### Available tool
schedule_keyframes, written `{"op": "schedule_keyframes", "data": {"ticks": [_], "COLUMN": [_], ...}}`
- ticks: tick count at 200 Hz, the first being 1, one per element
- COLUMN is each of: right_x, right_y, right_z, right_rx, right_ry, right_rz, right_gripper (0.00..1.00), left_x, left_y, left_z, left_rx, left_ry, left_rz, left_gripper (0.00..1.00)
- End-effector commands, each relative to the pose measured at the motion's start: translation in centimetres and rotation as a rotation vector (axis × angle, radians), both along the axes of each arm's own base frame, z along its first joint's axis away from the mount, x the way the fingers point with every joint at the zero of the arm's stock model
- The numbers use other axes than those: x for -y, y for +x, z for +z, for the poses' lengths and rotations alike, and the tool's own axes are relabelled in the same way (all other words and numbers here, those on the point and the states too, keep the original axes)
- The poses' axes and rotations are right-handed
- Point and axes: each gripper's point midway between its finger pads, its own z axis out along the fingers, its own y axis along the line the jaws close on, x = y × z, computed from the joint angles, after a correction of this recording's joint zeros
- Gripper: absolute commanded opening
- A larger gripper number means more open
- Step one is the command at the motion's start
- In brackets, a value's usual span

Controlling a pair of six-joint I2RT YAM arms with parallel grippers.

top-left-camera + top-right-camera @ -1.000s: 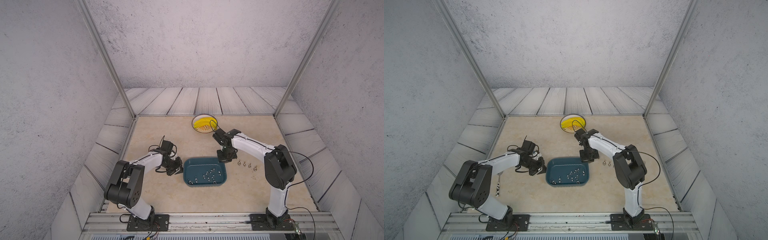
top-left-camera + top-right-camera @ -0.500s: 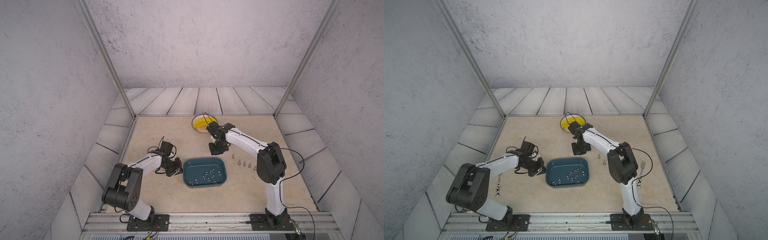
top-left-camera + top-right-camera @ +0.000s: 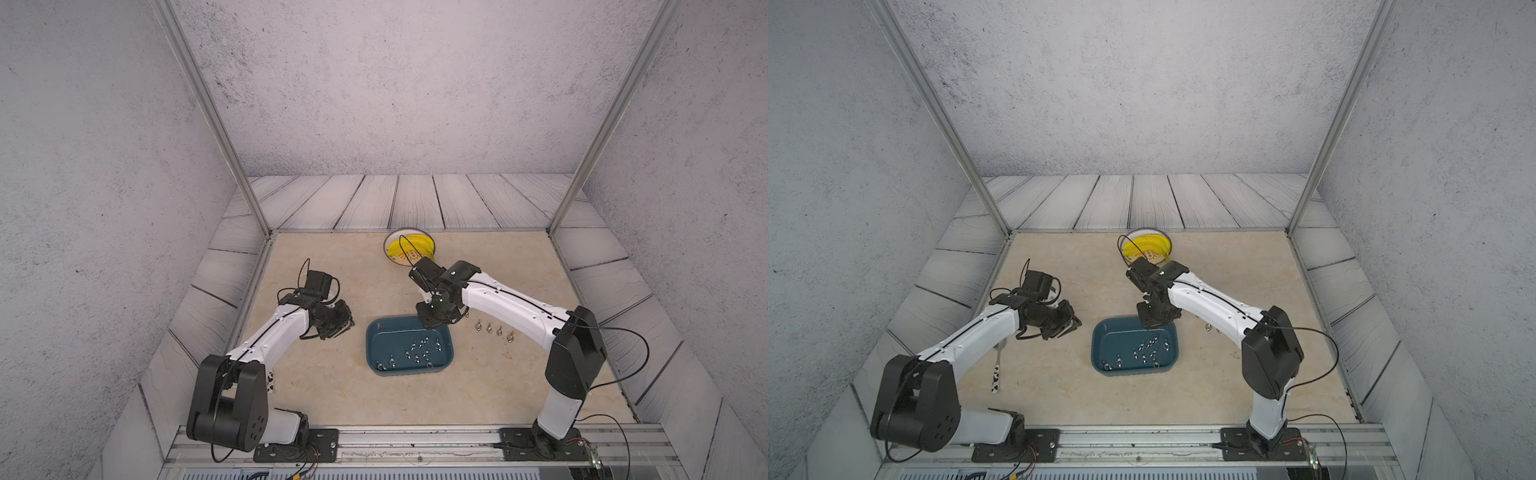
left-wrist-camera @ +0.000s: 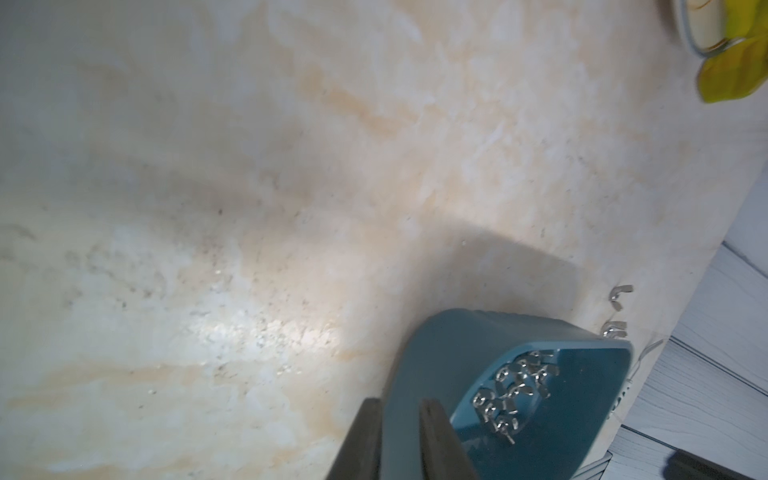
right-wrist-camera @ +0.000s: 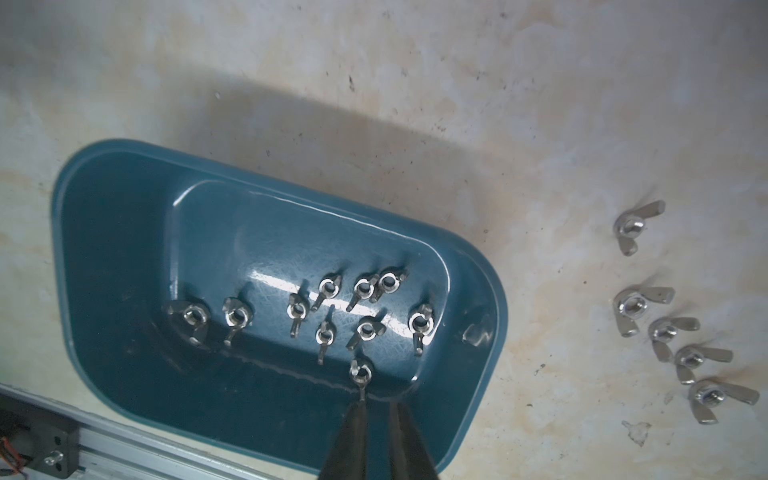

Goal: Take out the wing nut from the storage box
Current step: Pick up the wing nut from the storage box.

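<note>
Beige surface (image 3: 332, 395) bears the storage box (image 3: 382, 336). Right gripper (image 5: 378, 409) hovers, fingers (image 5: 349, 440) barely parted, empty; lowering onto a wing nut (image 5: 360, 371) seems next.

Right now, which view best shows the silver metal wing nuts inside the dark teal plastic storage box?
Right wrist view: it looks closely into the storage box, so each wing nut shows separately. Left wrist shows a partial cluster past the box wall; both top views show only glints.
</note>
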Motion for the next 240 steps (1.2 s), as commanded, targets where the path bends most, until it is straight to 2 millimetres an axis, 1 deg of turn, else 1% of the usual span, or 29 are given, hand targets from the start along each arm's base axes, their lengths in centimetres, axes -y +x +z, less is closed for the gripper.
{"op": "schedule_keyframes", "data": {"ticks": [1, 16, 39, 54, 69, 86, 106, 142, 166, 204, 240], "right_x": [-0.1, -0.3, -0.6, -1.0, -1.3, -1.5, -1.1, -0.4, -0.1, -0.3, -0.4], "right_y": [-0.8, -1.0, -0.2, 0.4, 1.0, 1.5, 1.9, 1.2, 1.2, 1.2, 1.6], "right_z": [-2.2, -3.3, -4.3, -4.7, -4.7, -5.3, -6.1, -6.8, -7.4, -8.9, -9.2], "right_rx": [-0.078, -0.095, -0.068, -0.055, -0.032, -0.031, -0.020, -0.024, -0.008, 0.000, 0.035], "right_ry": [0.000, 0.006, 0.014, 0.028, 0.040, 0.036, -0.022, -0.046, -0.048, -0.022, 0.010], "right_rz": [-0.036, -0.064, -0.115, -0.147, -0.195, -0.243, -0.276, -0.305, -0.316, -0.342, -0.356], "right_gripper": [0.19, 0.21, 0.25, 0.26, 0.26, 0.25, 0.23, 0.23, 0.23, 0.24, 0.24], "left_x": [0.2, 0.4, 0.5, 0.5, 0.5, 0.6, 0.8, 0.9, 1.0, 1.1, 1.1], "left_y": [0.7, 0.9, 1.0, 0.9, 1.1, 1.4, 1.9, 2.0, 2.1, 2.2, 2.3], "left_z": [0.8, 1.0, 0.9, 0.8, 1.1, 1.6, 1.9, 1.6, 1.2, 0.8, 0.7], "left_rx": [0.013, 0.021, 0.027, 0.029, 0.038, 0.049, 0.068, 0.058, 0.056, 0.054, 0.055], "left_ry": [-0.009, -0.013, -0.017, -0.017, -0.015, -0.021, -0.032, -0.034, -0.040, -0.044, -0.041], "left_rz": [-0.011, -0.021, -0.033, -0.040, -0.039, -0.031, -0.036, -0.043, -0.040, -0.041, -0.044], "left_gripper": [0.23, 0.23, 0.23, 0.23, 0.23, 0.23, 0.23, 0.23, 0.23, 0.23, 0.23]}}
